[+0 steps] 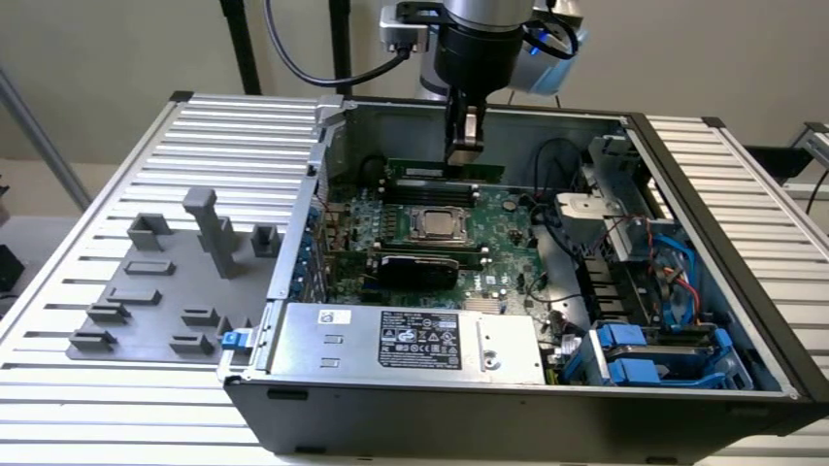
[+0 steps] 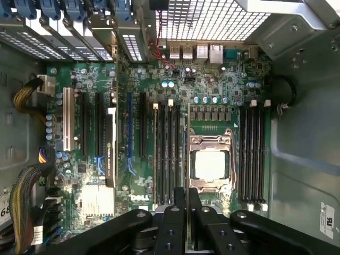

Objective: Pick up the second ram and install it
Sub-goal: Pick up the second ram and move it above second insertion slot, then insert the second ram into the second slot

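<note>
**A:** What is covered in the exterior view?

**B:** The end effector hides the middle of the second ram it grips. I cannot tell whether the stick's lower edge meets a slot. The arm is cut off by the top edge.

**A:** And from the wrist?

**B:** The end effector's body runs out of view and hides one end of the memory slots. A sticker is cut by the edge. The power supply label is too small to read.
</note>
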`<action>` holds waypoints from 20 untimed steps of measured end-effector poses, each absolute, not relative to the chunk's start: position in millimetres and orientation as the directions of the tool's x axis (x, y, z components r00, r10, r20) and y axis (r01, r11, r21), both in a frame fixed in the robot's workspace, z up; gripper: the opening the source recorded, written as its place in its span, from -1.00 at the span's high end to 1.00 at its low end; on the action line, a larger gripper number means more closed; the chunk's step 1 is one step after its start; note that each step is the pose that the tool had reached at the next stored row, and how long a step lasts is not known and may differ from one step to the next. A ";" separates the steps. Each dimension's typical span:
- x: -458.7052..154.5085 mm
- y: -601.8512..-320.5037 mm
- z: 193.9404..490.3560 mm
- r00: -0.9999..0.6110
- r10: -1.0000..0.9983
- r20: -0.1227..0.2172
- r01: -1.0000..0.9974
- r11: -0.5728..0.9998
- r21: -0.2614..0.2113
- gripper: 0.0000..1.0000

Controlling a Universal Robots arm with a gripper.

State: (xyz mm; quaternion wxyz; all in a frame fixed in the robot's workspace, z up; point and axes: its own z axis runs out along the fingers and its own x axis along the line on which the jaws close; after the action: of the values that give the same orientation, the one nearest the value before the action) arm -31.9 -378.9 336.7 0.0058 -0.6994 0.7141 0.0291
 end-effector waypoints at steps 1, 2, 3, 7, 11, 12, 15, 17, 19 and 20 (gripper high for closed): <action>-31.8 -378.9 336.6 -0.021 -0.999 -0.049 -0.999 0.020 0.034 0.73; -31.8 -378.9 336.6 -0.021 -0.999 -0.049 -0.999 0.020 0.034 0.73; -31.8 -378.9 336.6 -0.021 -0.999 -0.049 -0.999 0.020 0.033 0.73; -31.8 -378.9 336.6 -0.021 -0.999 -0.049 -0.999 0.020 0.033 0.73; -31.8 -378.9 336.6 -0.021 -0.999 -0.049 -0.999 0.020 0.033 0.73; -31.8 -378.9 336.5 -0.021 -0.999 -0.049 -0.999 0.020 0.034 0.73; -32.2 -378.9 332.5 -0.022 -0.999 -0.049 -0.999 0.020 0.033 0.73; -33.8 -378.9 328.8 -0.022 -0.999 -0.049 -0.999 0.021 0.033 0.73; -35.8 -378.9 325.2 -0.023 -0.999 -0.049 -0.999 0.021 0.033 0.73; -36.5 -378.9 323.4 -0.023 -0.999 -0.049 -0.999 0.021 0.033 0.73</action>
State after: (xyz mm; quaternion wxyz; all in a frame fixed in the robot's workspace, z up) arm -36.5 -378.9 323.4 0.0058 -0.6991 0.7144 0.0291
